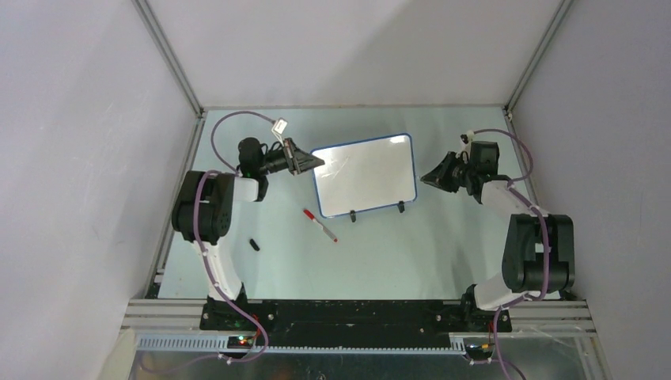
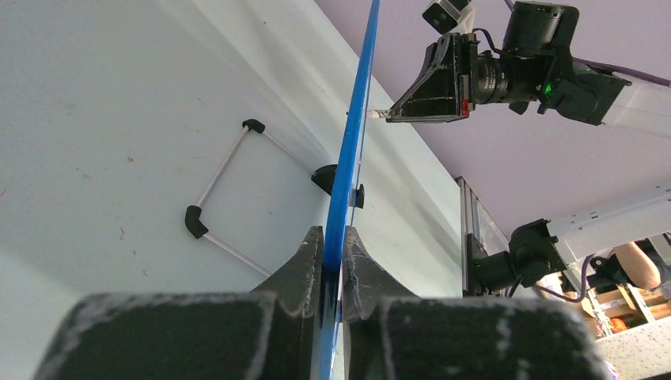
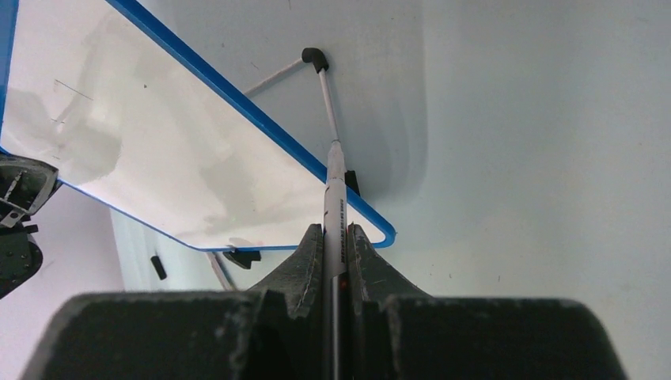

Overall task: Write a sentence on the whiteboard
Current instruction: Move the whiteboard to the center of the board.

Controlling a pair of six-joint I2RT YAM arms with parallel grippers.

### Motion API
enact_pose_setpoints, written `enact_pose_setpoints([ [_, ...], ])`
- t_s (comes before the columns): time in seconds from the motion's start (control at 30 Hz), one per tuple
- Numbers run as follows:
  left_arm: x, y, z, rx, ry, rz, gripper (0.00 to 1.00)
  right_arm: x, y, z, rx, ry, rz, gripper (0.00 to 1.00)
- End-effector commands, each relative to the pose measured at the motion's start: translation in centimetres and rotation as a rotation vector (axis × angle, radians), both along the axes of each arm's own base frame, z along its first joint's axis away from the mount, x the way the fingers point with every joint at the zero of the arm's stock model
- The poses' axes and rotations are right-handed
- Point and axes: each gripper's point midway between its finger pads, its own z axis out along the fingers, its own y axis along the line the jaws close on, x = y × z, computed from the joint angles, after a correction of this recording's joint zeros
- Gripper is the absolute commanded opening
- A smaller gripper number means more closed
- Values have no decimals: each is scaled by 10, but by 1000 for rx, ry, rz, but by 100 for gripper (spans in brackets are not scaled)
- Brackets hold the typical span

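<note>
The board (image 1: 365,176) edge is clamped between left fingers (image 2: 303,265); a marker (image 3: 335,198) is gripped by right fingers (image 3: 307,257). Its face is blank.

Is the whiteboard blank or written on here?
Blank. The whiteboard shows only glare and faint marks in the overhead and right wrist views; no words.
</note>
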Motion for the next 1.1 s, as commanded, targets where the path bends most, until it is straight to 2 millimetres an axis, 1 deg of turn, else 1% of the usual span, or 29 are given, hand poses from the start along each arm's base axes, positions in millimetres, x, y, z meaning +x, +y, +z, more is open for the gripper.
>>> enact_pose_setpoints([
  [0.0,3,-10,0,-8,-10,-9,7,-28,33,22,58,-25,126,0],
  [0.03,2,-10,0,-8,-11,-10,19,-25,28,21,43,-26,101,0],
  [0.07,2,-9,0,-2,-11,-8,26,-23,22,20,40,-24,79,0],
  [0.1,4,-8,1,2,-12,1,36,-20,19,20,36,-20,54,0],
  [0.13,3,-6,1,15,-16,5,41,-16,6,20,28,-22,10,0],
  [0.17,4,-5,1,23,-18,13,49,-11,-5,21,7,-30,-37,0],
  [0.2,4,-3,1,39,-23,19,52,-10,-9,26,-3,-45,-58,0],
  [0.23,5,-1,0,49,-19,34,57,-7,-18,26,-26,-50,-98,0],
  [0.27,4,1,1,67,-24,40,58,-6,-22,33,-34,-69,-116,0],
  [0.3,4,3,0,78,-23,55,61,-4,-31,34,-55,-75,-151,0],
  [0.37,2,7,-2,106,-21,80,69,-4,-42,41,-86,-95,-198,0],
  [0.4,2,10,1,122,-27,98,72,-5,-48,45,-106,-109,-225,0],
  [0.43,-2,13,-3,132,-20,111,77,-5,-53,47,-116,-115,-242,0],
  [0.47,-2,16,3,148,-39,138,81,-8,-58,51,-131,-130,-268,0],
  [0.5,-6,19,-1,168,-44,151,89,-10,-63,53,-138,-135,-286,0],
  [0.53,-7,23,4,183,-55,182,96,-14,-66,57,-149,-153,-306,0],
  [0.57,-13,26,8,199,-79,196,98,-17,-69,58,-156,-160,-318,0],
  [0.6,-12,31,6,218,-72,231,99,-23,-73,60,-170,-176,-339,0],
  [0.63,-17,34,8,227,-88,250,99,-27,-75,63,-178,-188,-350,0],
  [0.67,-16,38,9,234,-97,282,99,-35,-78,66,-196,-213,-369,0],
  [0.77,-24,44,22,207,-145,346,99,-51,-84,72,-222,-257,-402,0],
  [0.8,-24,47,24,203,-154,369,99,-60,-84,75,-225,-280,-411,0],
  [0.83,-30,49,29,188,-165,384,99,-64,-84,76,-227,-294,-414,0],
  [0.9,-36,54,35,186,-174,425,99,-79,-85,85,-224,-355,-434,0],
  [0.93,-39,57,32,191,-166,437,100,-81,-84,87,-223,-369,-439,0],
  [0.97,-40,62,37,200,-174,476,99,-86,-85,92,-217,-396,-452,0],
  [1.0,-43,66,33,212,-158,495,99,-88,-84,94,-213,-408,-454,0],
  [1.03,-43,75,34,238,-142,553,99,-90,-83,98,-204,-424,-462,0],
  [1.07,-44,81,29,256,-121,590,99,-91,-81,100,-197,-433,-459,0],
])
